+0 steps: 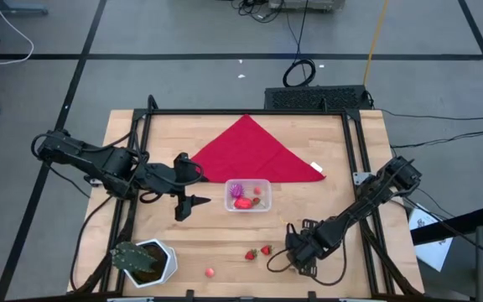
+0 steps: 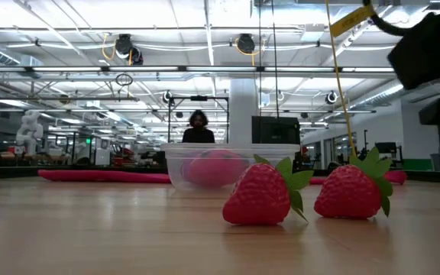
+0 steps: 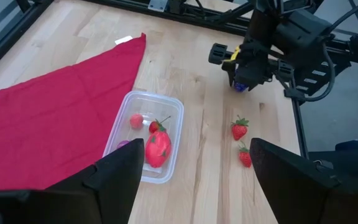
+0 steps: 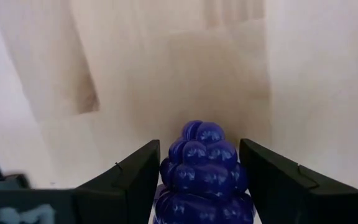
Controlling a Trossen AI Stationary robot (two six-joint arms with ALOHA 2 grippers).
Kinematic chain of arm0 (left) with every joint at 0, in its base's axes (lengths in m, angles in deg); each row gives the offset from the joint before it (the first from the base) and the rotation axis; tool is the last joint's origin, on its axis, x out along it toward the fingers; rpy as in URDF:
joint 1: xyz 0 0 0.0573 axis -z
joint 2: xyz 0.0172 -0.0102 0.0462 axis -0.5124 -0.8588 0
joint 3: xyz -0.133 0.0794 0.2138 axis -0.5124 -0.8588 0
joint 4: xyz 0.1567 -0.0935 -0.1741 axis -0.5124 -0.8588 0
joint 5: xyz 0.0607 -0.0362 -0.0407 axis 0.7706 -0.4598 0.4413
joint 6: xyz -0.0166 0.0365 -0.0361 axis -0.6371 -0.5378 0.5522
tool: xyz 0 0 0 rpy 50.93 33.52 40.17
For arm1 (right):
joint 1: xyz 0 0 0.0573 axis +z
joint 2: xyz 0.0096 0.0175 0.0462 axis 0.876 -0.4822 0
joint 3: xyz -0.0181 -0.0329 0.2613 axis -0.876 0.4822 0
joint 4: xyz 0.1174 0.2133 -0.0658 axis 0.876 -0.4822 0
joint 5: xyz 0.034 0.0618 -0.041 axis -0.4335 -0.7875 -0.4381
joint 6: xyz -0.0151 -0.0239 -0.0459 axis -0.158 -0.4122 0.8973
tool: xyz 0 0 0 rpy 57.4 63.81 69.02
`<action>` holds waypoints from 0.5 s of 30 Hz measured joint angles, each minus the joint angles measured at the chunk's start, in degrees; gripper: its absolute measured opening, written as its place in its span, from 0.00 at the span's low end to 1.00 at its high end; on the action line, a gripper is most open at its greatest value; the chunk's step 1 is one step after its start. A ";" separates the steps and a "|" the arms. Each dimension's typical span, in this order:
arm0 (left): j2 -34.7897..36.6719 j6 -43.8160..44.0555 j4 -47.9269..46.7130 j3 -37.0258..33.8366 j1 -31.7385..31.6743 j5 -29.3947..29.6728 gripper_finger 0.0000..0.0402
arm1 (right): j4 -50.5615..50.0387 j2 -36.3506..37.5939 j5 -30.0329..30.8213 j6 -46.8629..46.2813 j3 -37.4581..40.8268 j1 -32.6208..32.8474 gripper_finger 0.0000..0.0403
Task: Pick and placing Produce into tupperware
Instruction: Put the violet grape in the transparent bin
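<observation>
The clear tupperware tub [image 1: 248, 195] [image 3: 143, 144] stands on the table in front of the red cloth and holds red toy fruits and a purple piece. Two red strawberries [image 1: 258, 252] [image 2: 262, 195] and a small red ball [image 1: 210, 272] lie on the wood near the front edge. My right gripper [image 1: 297, 247] [image 4: 199, 186] is just right of the strawberries, shut on a purple grape bunch [image 4: 202, 167]. My left gripper [image 1: 189, 205] [image 3: 197, 186] hangs open left of the tub, touching nothing. My right gripper pinches the purple grape bunch between its two fingers, one finger [image 4: 132, 180] on each flank [image 4: 169, 163] of the bunch. The bunch's narrow end [image 4: 201, 129] sticks out past the fingertips toward the table. The fingers point down. Whether the bunch is lifted clear, I cannot tell.
A large red triangular cloth [image 1: 254, 151] lies behind the tub. A green plant in a white pot [image 1: 145, 260] stands at the near left corner. A black frame [image 1: 355, 143] runs along the table's edges. A person [image 2: 198, 126] shows far off in the room.
</observation>
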State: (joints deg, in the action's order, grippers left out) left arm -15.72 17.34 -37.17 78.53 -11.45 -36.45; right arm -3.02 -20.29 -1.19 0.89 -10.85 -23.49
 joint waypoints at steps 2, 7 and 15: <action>0.00 -0.10 -0.01 0.00 0.02 0.00 0.74 | -0.06 0.00 0.05 1.14 0.00 -1.06 0.52; 0.00 -0.17 -0.01 0.00 0.01 0.00 0.74 | -0.03 0.00 0.09 5.13 0.00 -3.47 0.52; 0.00 -0.17 0.00 0.00 0.02 0.00 0.74 | -0.01 0.00 0.13 10.05 -0.02 -5.14 0.52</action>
State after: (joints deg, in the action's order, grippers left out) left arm -15.72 17.16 -37.17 78.53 -11.42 -36.45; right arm -3.03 -20.29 -1.06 10.94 -10.87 -28.63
